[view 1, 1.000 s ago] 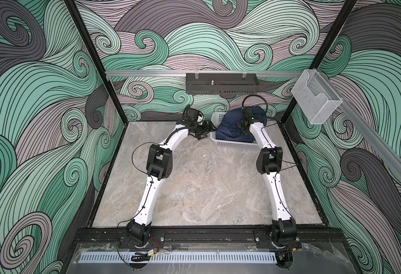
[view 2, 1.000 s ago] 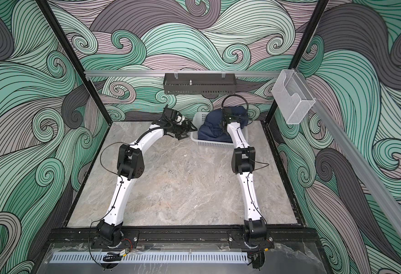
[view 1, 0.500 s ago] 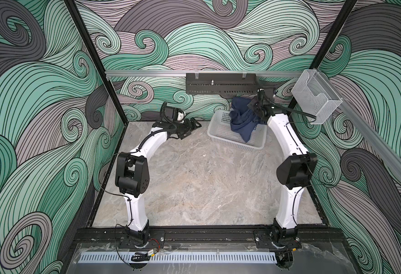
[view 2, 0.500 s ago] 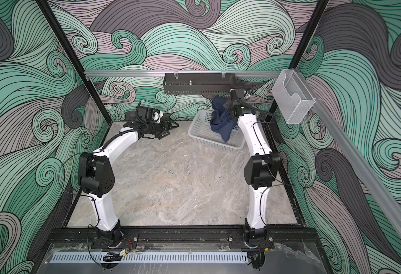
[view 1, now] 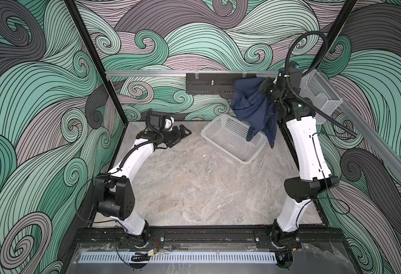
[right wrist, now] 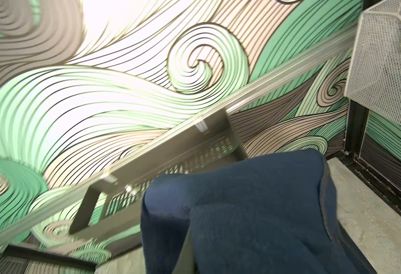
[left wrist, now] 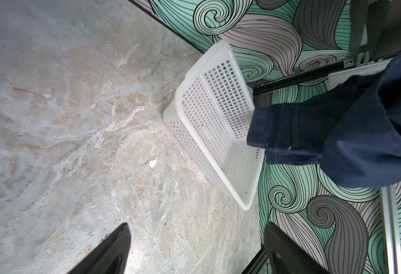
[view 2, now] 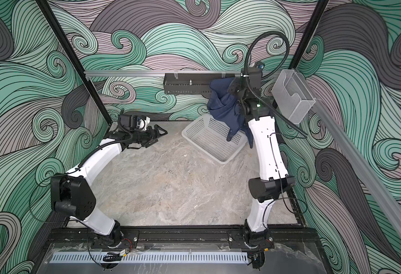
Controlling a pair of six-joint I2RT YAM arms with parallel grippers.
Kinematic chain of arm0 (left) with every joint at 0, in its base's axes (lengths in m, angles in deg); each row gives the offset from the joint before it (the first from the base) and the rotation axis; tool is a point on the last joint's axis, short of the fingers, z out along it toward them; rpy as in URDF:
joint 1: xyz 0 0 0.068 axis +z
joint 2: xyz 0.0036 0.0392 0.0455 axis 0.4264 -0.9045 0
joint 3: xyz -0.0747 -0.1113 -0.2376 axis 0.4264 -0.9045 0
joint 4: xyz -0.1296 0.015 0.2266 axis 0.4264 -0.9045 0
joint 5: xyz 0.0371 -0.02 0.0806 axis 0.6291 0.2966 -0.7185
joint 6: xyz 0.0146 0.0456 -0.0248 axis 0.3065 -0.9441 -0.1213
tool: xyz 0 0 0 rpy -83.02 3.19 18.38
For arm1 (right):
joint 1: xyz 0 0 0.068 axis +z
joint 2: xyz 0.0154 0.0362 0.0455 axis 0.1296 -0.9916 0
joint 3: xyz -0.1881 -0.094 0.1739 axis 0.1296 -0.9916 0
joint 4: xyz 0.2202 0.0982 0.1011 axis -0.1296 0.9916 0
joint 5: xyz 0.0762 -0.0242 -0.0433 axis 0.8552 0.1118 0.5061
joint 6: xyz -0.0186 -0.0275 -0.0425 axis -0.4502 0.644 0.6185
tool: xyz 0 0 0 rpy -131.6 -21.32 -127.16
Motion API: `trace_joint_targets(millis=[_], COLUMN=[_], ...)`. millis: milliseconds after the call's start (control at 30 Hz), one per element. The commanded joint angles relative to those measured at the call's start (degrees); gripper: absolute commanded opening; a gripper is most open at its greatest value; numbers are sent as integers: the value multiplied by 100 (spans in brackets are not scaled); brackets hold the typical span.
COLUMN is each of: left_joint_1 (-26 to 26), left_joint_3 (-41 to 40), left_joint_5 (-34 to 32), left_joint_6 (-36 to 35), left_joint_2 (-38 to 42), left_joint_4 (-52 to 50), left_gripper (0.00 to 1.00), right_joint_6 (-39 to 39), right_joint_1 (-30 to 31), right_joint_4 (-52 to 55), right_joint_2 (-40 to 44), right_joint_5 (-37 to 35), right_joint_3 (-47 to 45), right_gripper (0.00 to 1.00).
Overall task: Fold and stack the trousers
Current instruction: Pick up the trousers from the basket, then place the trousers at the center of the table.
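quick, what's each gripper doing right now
left gripper: open, holding nothing
right gripper: shut on the trousers, which hang from it in the air

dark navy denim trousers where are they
The trousers hang from the right gripper, back right in both top views, above the white perforated plastic basket.

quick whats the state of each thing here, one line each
right gripper, shut on the trousers, held high
trousers, bunched, hanging in the air from the right gripper
left gripper, open, empty, low over the table
basket, on the table, a trouser leg end dangling over it
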Motion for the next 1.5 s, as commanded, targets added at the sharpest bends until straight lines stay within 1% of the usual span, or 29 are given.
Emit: trace_joint_targets(millis=[0,133,200,333,433,500,600,700,767,867,967,1100,1167,1233,1367,1467], left_joint_1=[61,110,139,240,401,529,700,925,1075,1200,1230,1239,1247,1256,1289,1334], left_joint_3=[-110,-334,-450,-714,-958,-1154,-1403,-1417,-1435,-1460,-1501,-1548,-1558,-1566,-1587,-1620], left_joint_5=[-53,-54,-59,-139,-319,-536,-970,-1237,-1302,-1300,-1227,-1191,-1191,-1193,-1227,-1304], left_joint_6=[-158,-176,-159,-106,23,147,79,-10,-66,-196,-307,-454,-529,-623,-760,-809], left_joint_2=[317,641,793,1278,1670,2000,2591,3000,3201,3375,3435,3465,3474,3468,3481,3550], left_joint_4=[-201,-238,-255,-264,-256,-222,-246,-603,-778,-991,-1114,-1260,-1322,-1368,-1502,-1560], left_gripper=[90,90,90,89,88,87,87,87,87,87,87,87,87,87,87,87], right_joint_6=[374,738,844,964,779,575,341,20,-202,-329,-224,69,321,559,607,560], right_joint_1=[175,525,700,1226,1526,1700,2074,2325,2365,2365,2179,1800,1680,1586,1680,2125], right_joint_4=[55,306,324,335,540,579,402,-116,-425,-818,-1018,-1318,-1596,-1744,-1759,-1772], right_joint_2=[418,482,582,911,1107,1293,1713,2290,2645,2957,2835,2343,2096,1845,1617,1673], right_joint_5=[-46,-5,76,291,601,851,1038,1135,1106,918,755,510,278,273,526,477], right_joint_3=[512,1256,1450,1398,1107,634,-527,-2135,-3318,-4733,-5546,-6087,-6292,-6321,-6196,-6254], right_gripper=[0,0,0,0,0,0,0,0,0,0,0,0,0,0,0,0])
